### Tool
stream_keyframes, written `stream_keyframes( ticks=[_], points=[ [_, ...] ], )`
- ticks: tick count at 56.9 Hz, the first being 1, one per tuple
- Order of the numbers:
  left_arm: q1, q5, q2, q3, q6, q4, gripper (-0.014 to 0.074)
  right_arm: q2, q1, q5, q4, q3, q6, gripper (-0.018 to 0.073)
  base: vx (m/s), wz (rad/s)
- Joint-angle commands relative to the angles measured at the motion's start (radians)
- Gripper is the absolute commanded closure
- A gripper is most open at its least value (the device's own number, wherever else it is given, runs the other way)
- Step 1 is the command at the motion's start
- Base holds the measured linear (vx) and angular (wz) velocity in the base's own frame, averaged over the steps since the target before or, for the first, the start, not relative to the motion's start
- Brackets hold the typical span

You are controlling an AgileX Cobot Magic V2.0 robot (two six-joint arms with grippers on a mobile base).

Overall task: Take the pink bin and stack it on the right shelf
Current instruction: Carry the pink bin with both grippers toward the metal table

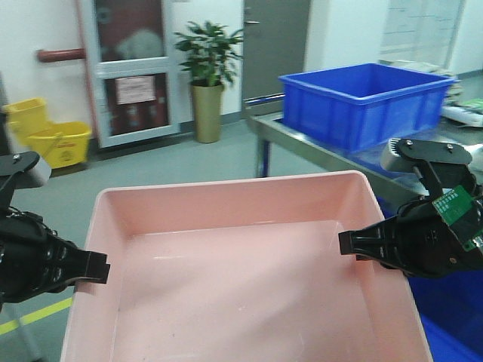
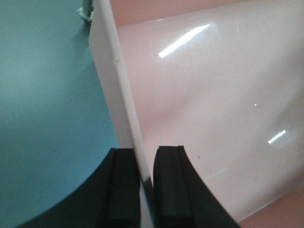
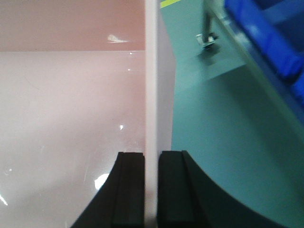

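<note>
The pink bin is a wide, shallow tub of smooth pale-pink plastic, with sloping walls, rounded corners and a thin pale rim. Its inside is glossy and throws back streaks of ceiling light. It is held in front of the robot between the two arms, with the floor showing past its side walls in both wrist views.

The left hand is closed on the bin's left wall. Its flat black fingers sit one outside and one inside the rim, pressed against the plastic. The right hand pinches the right wall the same way, and its ribbed black pads are tight on either side of the edge. A small green circuit board is mounted on the right arm.

Just right of the bin stands a brushed-steel surface carrying a big blue crate of matte moulded plastic. A second blue crate shows low down beneath the right arm.

The floor is a smooth grey-green with a yellow line painted across it at lower left. Along the far white wall are a yellow mop bucket, a glass-fronted cabinet, a leafy potted plant in a tall brass-coloured pot, and a grey door.
</note>
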Motion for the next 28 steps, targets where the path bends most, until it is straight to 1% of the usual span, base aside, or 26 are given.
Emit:
stream_keyframes(
  ticks=[1, 13, 28],
  points=[
    [0.002, -0.061, -0.029, -0.029, 0.018, 0.014, 0.0601, -0.037, -0.013, -0.088, -0.005, -0.031, -0.006, 0.0568, 0.46, -0.59],
    [0.002, -0.061, -0.029, -0.029, 0.018, 0.014, 0.0601, -0.037, -0.013, -0.088, -0.005, -0.031, -0.006, 0.0568, 0.45, -0.65],
    [0.002, -0.061, -0.029, -0.029, 0.018, 0.014, 0.0601, -0.037, -0.013, -0.088, -0.005, -0.031, -0.006, 0.0568, 0.43, -0.73]
  ],
)
